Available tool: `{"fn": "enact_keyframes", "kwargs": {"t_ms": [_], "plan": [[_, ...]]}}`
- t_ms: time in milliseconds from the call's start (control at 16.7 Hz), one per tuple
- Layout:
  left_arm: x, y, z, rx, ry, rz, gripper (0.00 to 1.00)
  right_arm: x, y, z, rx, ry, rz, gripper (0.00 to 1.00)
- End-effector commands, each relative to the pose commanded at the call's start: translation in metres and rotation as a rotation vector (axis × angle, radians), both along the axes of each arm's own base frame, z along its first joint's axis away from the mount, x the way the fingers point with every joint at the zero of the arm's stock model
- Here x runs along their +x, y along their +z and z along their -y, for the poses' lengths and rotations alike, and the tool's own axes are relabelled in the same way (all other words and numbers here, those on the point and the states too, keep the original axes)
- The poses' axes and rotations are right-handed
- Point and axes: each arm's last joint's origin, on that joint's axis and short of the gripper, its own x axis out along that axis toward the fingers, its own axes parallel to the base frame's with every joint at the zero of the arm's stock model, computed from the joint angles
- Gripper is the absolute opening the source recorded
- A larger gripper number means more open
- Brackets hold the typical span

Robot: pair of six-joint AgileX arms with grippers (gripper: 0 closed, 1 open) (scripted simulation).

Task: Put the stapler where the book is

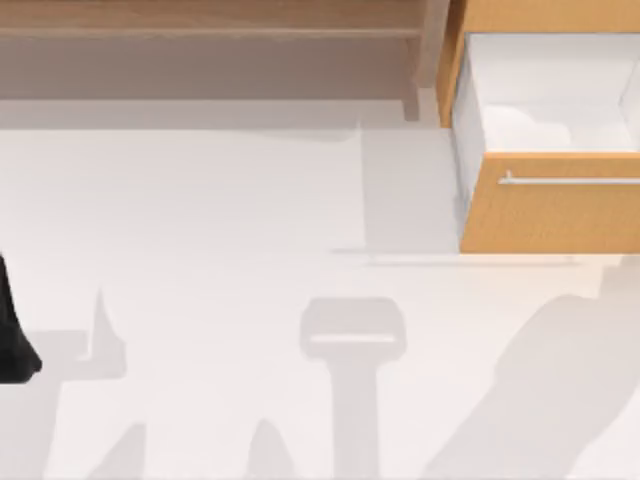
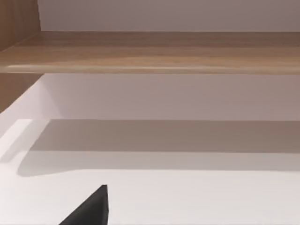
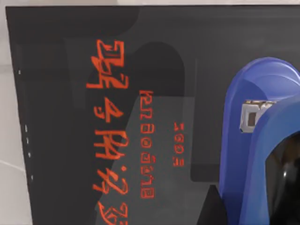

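The stapler (image 3: 260,140) has a blue body with a rounded top and hangs very close in the right wrist view. It hovers over the book (image 3: 117,93), a black cover with red lettering, and throws a shadow on it. My right gripper (image 3: 234,206) is shut on the stapler, with one dark finger (image 3: 209,208) showing beside the blue body. My left gripper (image 1: 12,345) is parked at the table's left edge, with one black finger (image 2: 89,211) seen over the white tabletop.
An open drawer (image 1: 545,100) with a white inside and an orange front (image 1: 550,210) with a metal handle stands at the back right. A wooden shelf (image 1: 210,20) runs along the back. The arm's shadow falls at the front right.
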Motion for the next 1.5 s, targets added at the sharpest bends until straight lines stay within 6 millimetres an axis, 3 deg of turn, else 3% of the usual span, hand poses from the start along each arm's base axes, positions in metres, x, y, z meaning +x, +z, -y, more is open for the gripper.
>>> {"fn": "enact_keyframes", "kwargs": {"t_ms": [480,660,1440,1500], "plan": [[0.0,0.0,0.0,0.0,0.0,0.0,1.0,0.002,-0.03,0.0,0.0,0.0,0.001,0.0],[0.0,0.0,0.0,0.0,0.0,0.0,1.0,0.002,-0.03,0.0,0.0,0.0,0.0,0.0],[0.0,0.0,0.0,0.0,0.0,0.0,1.0,0.002,-0.03,0.0,0.0,0.0,0.0,0.98],[0.0,0.0,0.0,0.0,0.0,0.0,1.0,0.002,-0.03,0.0,0.0,0.0,0.0,1.0]]}}
